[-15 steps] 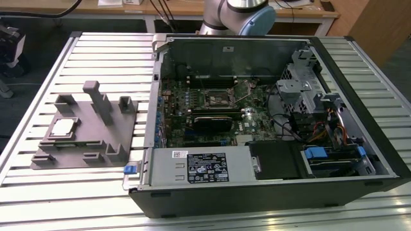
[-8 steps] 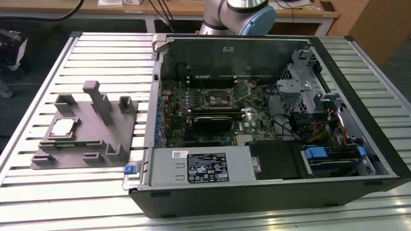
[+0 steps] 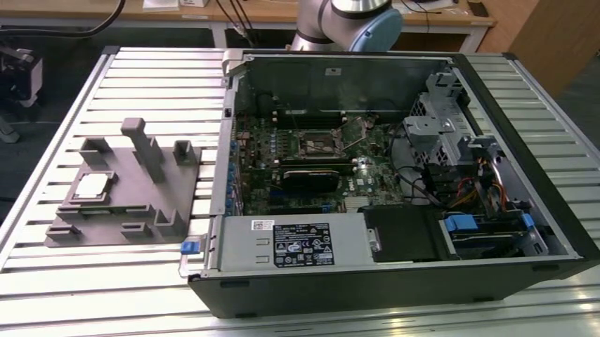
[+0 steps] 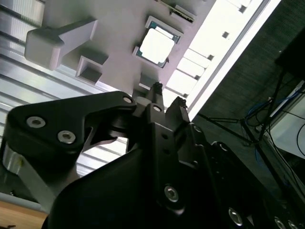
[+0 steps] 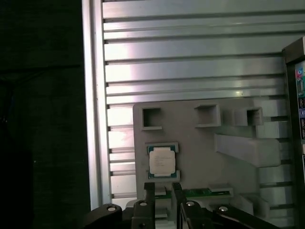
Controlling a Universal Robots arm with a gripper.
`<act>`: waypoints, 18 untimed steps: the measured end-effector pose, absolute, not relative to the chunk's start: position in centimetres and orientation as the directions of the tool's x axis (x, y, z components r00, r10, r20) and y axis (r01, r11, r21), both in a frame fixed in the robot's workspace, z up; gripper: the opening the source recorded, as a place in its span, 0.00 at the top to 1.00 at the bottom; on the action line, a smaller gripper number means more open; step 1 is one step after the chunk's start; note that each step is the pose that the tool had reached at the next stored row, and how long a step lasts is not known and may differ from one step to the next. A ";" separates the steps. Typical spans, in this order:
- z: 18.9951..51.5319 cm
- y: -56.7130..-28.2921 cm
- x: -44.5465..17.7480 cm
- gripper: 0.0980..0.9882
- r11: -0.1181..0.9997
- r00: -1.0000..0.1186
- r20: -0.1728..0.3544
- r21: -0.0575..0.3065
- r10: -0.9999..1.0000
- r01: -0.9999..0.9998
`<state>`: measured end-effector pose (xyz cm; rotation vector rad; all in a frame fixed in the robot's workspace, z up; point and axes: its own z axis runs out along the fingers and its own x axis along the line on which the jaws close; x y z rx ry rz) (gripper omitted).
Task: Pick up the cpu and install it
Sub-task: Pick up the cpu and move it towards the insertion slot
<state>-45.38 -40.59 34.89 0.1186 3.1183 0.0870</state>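
The cpu [image 3: 91, 186] [image 4: 155, 46] [image 5: 162, 161] is a small square chip with a pale silvery top. It lies flat in a recess of the grey fixture plate [image 3: 131, 184] [image 5: 200, 152], at the exterior view's left beside the open computer case [image 3: 375, 281]. In both wrist views my gripper [image 4: 167, 94] [image 5: 163, 188] hovers high above the fixture, well apart from the chip. Its two thin black fingers stand a narrow gap apart with nothing between them. The bare socket [image 3: 317, 145] shows on the motherboard inside the case.
The fixture has raised grey posts and blocks [image 3: 140, 137] around the chip, and a green strip [image 5: 205, 192] lies on it. Inside the case are a black ribbed block [image 3: 310, 179] and a labelled power supply [image 3: 302, 246]. The slatted aluminium table [image 3: 140, 77] ends just beyond the fixture.
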 end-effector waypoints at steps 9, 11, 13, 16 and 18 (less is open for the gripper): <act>33.9 -40.9 -45.4 0.45 0.996 -0.997 -0.018 0.057 0.070 0.069; 33.6 -40.9 -45.4 0.45 0.996 -0.997 -0.016 0.057 0.070 0.069; 33.2 -40.9 -45.4 0.45 0.996 -0.997 -0.015 0.057 0.070 0.069; 32.9 -40.9 -45.4 0.45 0.996 -0.997 -0.015 0.057 0.070 0.069; 32.7 -40.9 -45.4 0.45 0.996 -0.997 -0.015 0.057 0.070 0.069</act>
